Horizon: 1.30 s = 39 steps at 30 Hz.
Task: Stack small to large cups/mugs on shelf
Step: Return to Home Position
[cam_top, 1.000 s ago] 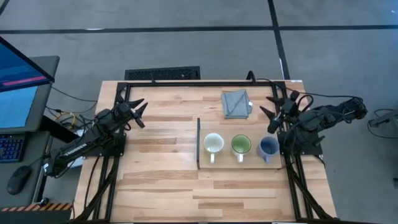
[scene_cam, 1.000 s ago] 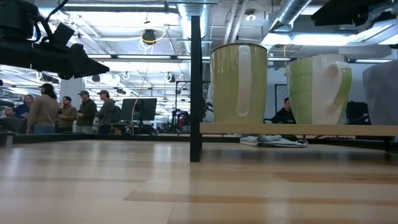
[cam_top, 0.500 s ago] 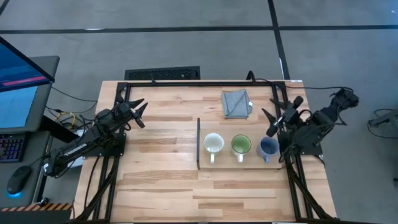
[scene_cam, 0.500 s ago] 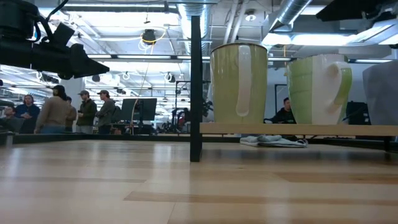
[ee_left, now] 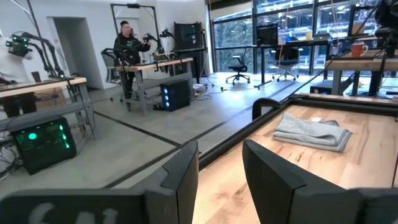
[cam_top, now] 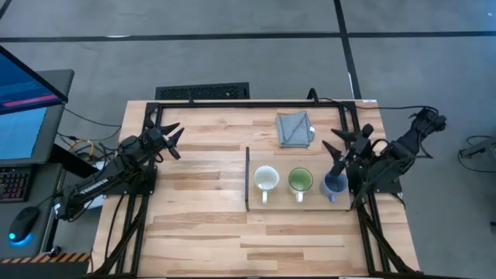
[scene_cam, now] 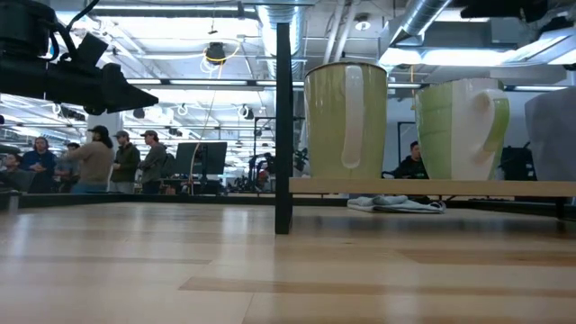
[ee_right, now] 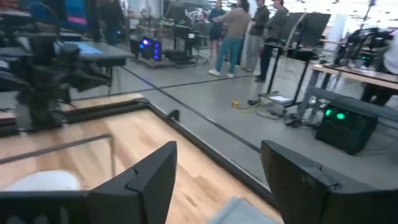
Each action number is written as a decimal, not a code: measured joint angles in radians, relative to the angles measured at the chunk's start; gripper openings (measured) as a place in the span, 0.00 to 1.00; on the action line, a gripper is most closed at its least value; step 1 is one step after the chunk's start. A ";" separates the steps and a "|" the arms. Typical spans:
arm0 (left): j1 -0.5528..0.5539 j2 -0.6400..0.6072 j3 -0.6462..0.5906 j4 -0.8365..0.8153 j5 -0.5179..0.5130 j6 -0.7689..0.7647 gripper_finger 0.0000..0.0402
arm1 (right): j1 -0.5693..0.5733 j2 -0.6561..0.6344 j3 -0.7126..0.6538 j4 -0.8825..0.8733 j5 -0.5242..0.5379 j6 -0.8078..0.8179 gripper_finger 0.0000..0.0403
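Three mugs stand upright in a row on the light-wood shelf [cam_top: 283, 203], handles toward the near edge: cream-white [cam_top: 266, 179], white with green inside [cam_top: 300, 180], blue-grey [cam_top: 335, 185]. In the low view the cream-white mug [scene_cam: 346, 119] and green mug [scene_cam: 459, 128] show on the shelf [scene_cam: 432, 187]. My right gripper [cam_top: 335, 150] is open, in the air high above the blue-grey mug, touching nothing; its wrist view [ee_right: 217, 180] shows the gap. My left gripper [cam_top: 172, 139] is open and empty at the table's left [ee_left: 221, 177].
A folded grey cloth [cam_top: 294, 129] lies near the far edge, beyond the mugs. The shelf's dark strip [cam_top: 247, 178] stands as a post [scene_cam: 283, 117] on its left end. Bare slatted tabletop [cam_top: 201, 225] lies left and in front of the shelf. People stand in the room behind.
My right gripper has gone a little toward the near edge, closer to the blue-grey mug, staying open, while its arm has drawn in behind it. The mugs have kept still.
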 joint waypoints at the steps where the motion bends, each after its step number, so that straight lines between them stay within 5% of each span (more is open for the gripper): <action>1: 0.000 0.000 0.000 0.000 0.000 0.000 0.30 | 0.012 0.013 0.000 0.019 0.002 0.000 0.63; 12: 0.000 0.000 0.000 0.000 0.000 0.004 0.30 | 0.178 0.213 0.032 0.123 0.152 0.087 0.63; 20: 0.000 0.000 0.000 0.000 0.000 0.003 0.30 | 0.207 0.273 0.111 0.167 0.209 -0.060 0.63; 29: 0.000 0.000 0.000 0.000 0.000 -0.003 0.30 | 0.098 0.202 0.112 0.061 0.210 -0.070 0.63; 39: 0.000 0.000 0.000 0.000 0.000 -0.001 0.30 | -0.221 0.053 0.112 -0.154 0.130 -0.064 0.63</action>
